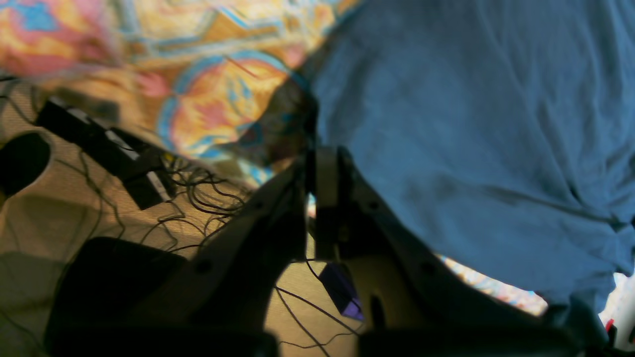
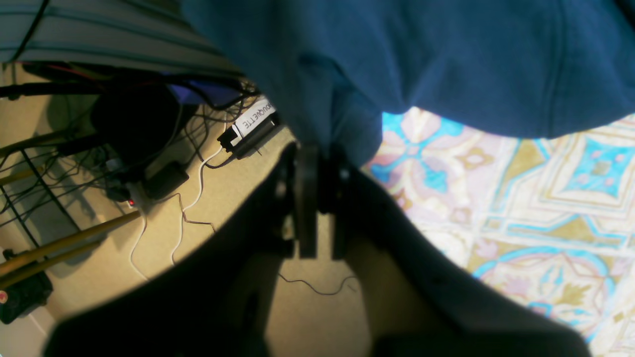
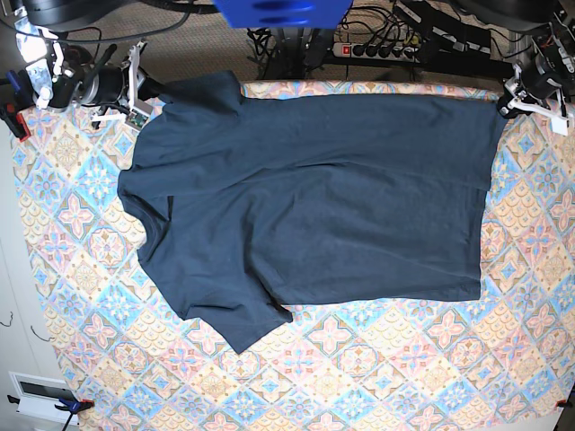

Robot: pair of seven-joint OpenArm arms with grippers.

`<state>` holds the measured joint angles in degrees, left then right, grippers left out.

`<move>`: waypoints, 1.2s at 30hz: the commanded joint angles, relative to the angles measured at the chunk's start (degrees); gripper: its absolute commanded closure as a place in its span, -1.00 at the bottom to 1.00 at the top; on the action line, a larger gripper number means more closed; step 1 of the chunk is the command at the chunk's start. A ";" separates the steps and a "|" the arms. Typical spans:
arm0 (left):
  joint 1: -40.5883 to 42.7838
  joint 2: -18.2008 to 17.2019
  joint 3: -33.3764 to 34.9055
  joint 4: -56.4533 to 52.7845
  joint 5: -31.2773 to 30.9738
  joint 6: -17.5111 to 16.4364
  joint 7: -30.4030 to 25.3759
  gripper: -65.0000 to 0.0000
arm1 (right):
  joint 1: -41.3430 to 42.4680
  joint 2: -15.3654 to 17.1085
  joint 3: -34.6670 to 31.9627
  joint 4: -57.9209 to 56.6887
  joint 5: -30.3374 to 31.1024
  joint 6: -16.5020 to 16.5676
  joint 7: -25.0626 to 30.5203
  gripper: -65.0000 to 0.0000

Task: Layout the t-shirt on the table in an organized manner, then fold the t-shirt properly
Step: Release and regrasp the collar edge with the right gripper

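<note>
The table (image 3: 81, 269) carries the t-shirt (image 3: 314, 206), spread flat and wide across its far half. At its far corners, the right fingers (image 3: 148, 90) and left fingers (image 3: 505, 106) are each clamped on the fabric's edge.

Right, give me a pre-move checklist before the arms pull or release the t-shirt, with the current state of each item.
1. Left gripper shut on the t-shirt edge: ok, fingers pinch the fabric.
2. Right gripper shut on the t-shirt: ok, cloth bunches between its fingers.
3. T-shirt spread flat on the table: mostly ok; body open, a few wrinkles.
4. Far edge pulled straight between the grippers: ok in the base view.
5. Sleeves laid out: not ok; the near sleeve lies angled and creased, the far one is bunched at the right gripper.
6. Whole garment on the table: cannot tell; the far edge sits right at the table's rim.
</note>
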<state>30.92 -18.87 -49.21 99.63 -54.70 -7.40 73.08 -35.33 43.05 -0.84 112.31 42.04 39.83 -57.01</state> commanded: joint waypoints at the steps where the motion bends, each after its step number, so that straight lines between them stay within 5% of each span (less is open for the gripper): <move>1: 1.30 -0.95 -0.50 1.07 -0.56 -0.21 -0.51 1.00 | 0.21 1.13 0.71 0.96 0.55 0.17 0.62 0.89; 12: 1.39 -0.51 -0.15 1.07 -0.64 -0.21 -0.51 1.00 | 0.12 1.13 7.04 0.96 1.52 0.17 0.62 0.89; 19: 0.95 0.54 -0.06 4.15 -2.31 -0.21 -0.24 1.00 | 0.04 1.13 17.50 0.96 17.61 0.17 0.27 0.89; 22: 1.65 0.63 -0.06 4.32 -3.46 -0.21 -0.24 1.00 | 0.12 1.13 19.79 0.96 18.40 0.17 0.27 0.89; 30: 0.07 0.72 -0.06 4.41 -8.64 -0.21 -0.42 1.00 | 8.74 0.34 19.43 0.96 18.49 0.17 0.18 0.89; 36: -4.32 0.72 -0.06 4.41 -9.79 -0.21 -0.24 1.00 | 19.38 -4.15 13.90 0.26 18.22 0.17 -4.83 0.88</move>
<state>26.00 -17.17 -48.82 103.13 -63.57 -7.44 73.41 -16.62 37.65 12.47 111.96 59.27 39.83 -63.55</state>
